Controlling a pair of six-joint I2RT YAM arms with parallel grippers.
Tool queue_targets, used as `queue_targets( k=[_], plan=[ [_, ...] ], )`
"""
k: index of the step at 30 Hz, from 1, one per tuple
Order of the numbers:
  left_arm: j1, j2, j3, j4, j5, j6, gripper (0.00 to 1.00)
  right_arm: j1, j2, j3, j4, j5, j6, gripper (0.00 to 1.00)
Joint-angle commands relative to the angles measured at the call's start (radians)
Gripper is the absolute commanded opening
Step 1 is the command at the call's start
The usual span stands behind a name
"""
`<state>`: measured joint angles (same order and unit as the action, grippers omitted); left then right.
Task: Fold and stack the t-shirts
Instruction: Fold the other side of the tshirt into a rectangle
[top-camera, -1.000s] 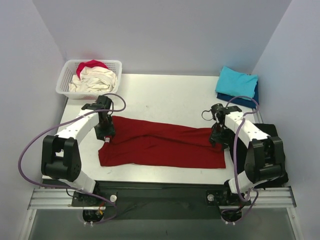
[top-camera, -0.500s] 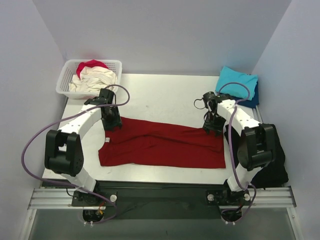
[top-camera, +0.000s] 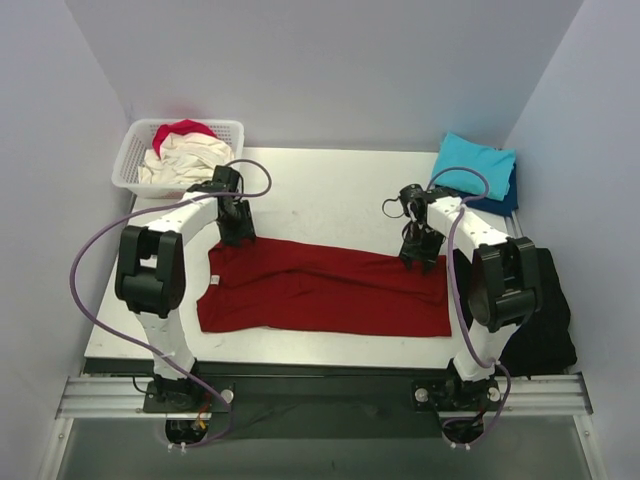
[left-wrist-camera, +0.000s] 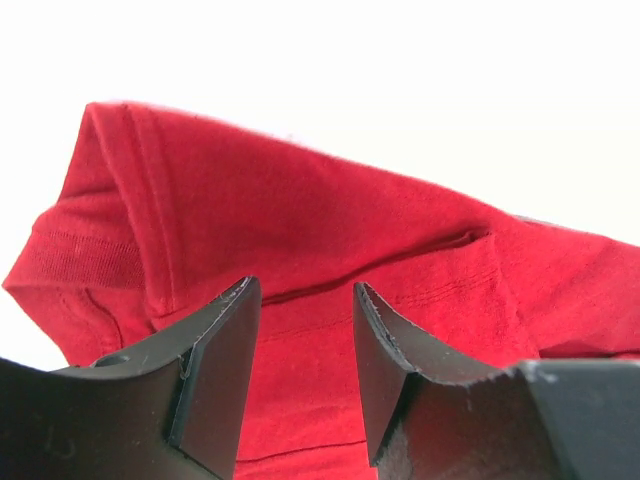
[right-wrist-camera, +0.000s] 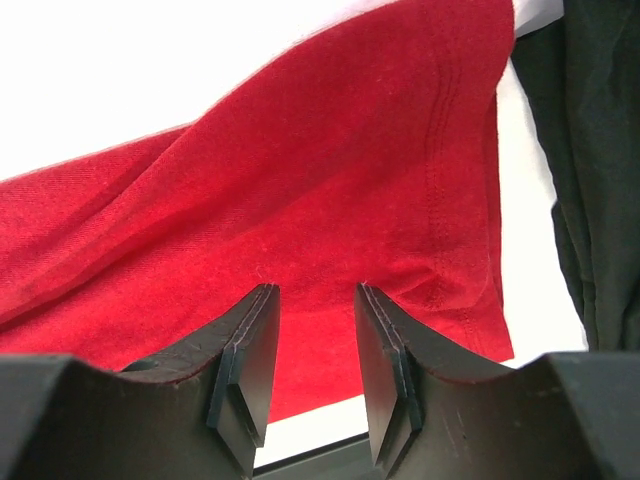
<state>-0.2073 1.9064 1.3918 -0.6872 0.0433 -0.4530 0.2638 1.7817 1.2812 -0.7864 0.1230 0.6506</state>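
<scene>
The dark red t-shirt (top-camera: 320, 290) is laid lengthwise across the middle of the bench (top-camera: 330, 195), partly folded. The left claw (left-wrist-camera: 305, 300) is set at its far left edge and the right claw (right-wrist-camera: 312, 295) at its far right edge, by the stitched hem. Both are seen with jaws parted and nothing pinched, the red cloth showing through the gap.

Several slips can be expected from here. If only the top layer is caught, the fold is likely to open unevenly. If one claw closes short of the edge, the shirt may be dragged askew by the other. The black cloth (right-wrist-camera: 590, 150) just beside the hem could be snagged along with it.

Five t-shirts are counted:
- One dark red t-shirt on the bench.
- A turquoise t-shirt (top-camera: 472, 162) stacked on a navy t-shirt (top-camera: 495, 203) at the far right corner.
- A cream t-shirt (top-camera: 190, 158) and a pink-red t-shirt (top-camera: 182, 130) crumpled in the one white basket (top-camera: 130, 160) at the far left.

Two claws and one black cloth are also counted.
</scene>
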Motion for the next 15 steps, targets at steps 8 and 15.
queue_targets(
  k=[8, 15],
  plan=[
    [-0.041, 0.103, 0.150, -0.006, 0.055, 0.043, 0.52, 0.008, -0.007, 0.001, -0.034, 0.004, 0.004, 0.36],
    [-0.058, 0.141, 0.170, -0.015, 0.064, 0.046, 0.52, 0.008, -0.007, -0.002, -0.036, 0.006, 0.009, 0.36]
  ],
)
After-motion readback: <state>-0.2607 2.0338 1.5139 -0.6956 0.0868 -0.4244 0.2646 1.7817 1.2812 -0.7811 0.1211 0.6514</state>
